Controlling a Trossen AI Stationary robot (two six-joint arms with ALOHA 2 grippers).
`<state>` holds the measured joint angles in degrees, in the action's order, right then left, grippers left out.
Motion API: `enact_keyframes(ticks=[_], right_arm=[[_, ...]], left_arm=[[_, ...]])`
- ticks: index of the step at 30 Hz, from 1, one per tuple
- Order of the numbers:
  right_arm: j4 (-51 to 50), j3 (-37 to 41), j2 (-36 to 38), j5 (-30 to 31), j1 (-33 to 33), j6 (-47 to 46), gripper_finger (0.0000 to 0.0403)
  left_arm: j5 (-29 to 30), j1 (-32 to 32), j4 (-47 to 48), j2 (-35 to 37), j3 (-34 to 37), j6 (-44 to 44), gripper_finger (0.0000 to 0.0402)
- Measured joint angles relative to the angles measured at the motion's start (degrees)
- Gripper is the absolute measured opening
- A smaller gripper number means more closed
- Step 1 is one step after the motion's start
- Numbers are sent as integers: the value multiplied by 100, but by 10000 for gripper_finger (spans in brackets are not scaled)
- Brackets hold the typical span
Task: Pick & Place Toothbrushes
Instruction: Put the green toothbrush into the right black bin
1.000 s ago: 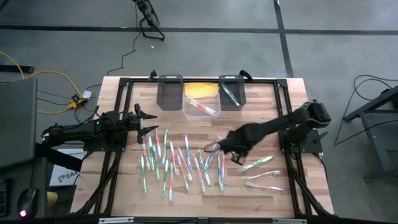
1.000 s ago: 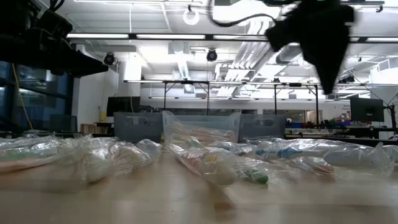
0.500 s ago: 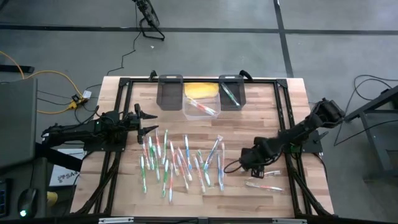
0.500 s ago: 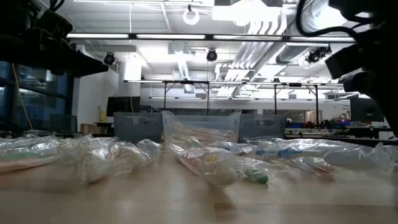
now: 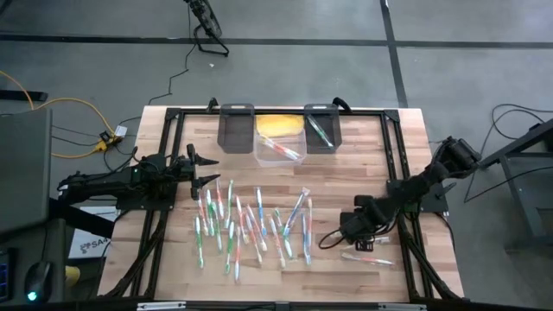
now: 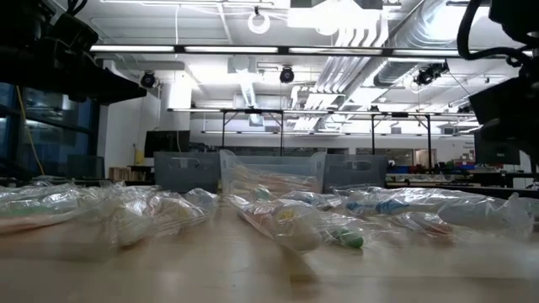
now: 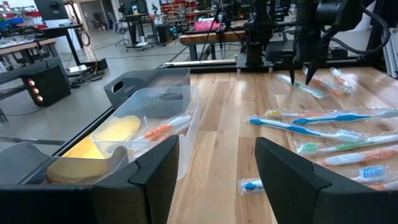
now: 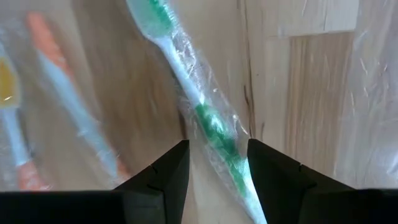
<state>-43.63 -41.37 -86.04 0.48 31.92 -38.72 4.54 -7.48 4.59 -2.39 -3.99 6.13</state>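
Crinkly clear-wrapped green toothbrush (image 8: 208,115) between right gripper's (image 8: 214,163) parted jaws, ungripped, wooden table (image 5: 363,147).

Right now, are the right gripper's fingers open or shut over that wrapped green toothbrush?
Open: the right gripper straddles the wrapped green toothbrush, gaps visible beside its handle.

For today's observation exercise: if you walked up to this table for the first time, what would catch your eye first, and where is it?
First, the scatter of wrapped toothbrushes spread across the middle of the wooden table. Next, the right gripper low over the few brushes at the table's right side, its fingers open on either side of a green toothbrush. At the far edge, a yellow object glows in the clear bin between two dark ones.
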Motion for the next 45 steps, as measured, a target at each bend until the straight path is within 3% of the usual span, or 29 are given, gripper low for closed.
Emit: enact_keyframes(ticks=[7, 17, 22, 34, 45], right_arm=[[583, 342, 29, 35, -97, -9, 138], [695, 353, 15, -184, -572, -7, 16], [720, 229, 118, -386, -948, 10, 12], [635, -719, 958, 246, -2935, 605, 9], [162, -2344, 642, 215, -4978, 1745, 9]], left_arm=[[-2, 0, 1, 1, -1, 0, 206], [-16, -1, 1, 0, 0, 0, 206], [-16, 1, 1, 1, 0, 0, 206], [9, 0, -1, 1, 0, 0, 206], [12, 1, -16, 2, 0, -2, 206]])
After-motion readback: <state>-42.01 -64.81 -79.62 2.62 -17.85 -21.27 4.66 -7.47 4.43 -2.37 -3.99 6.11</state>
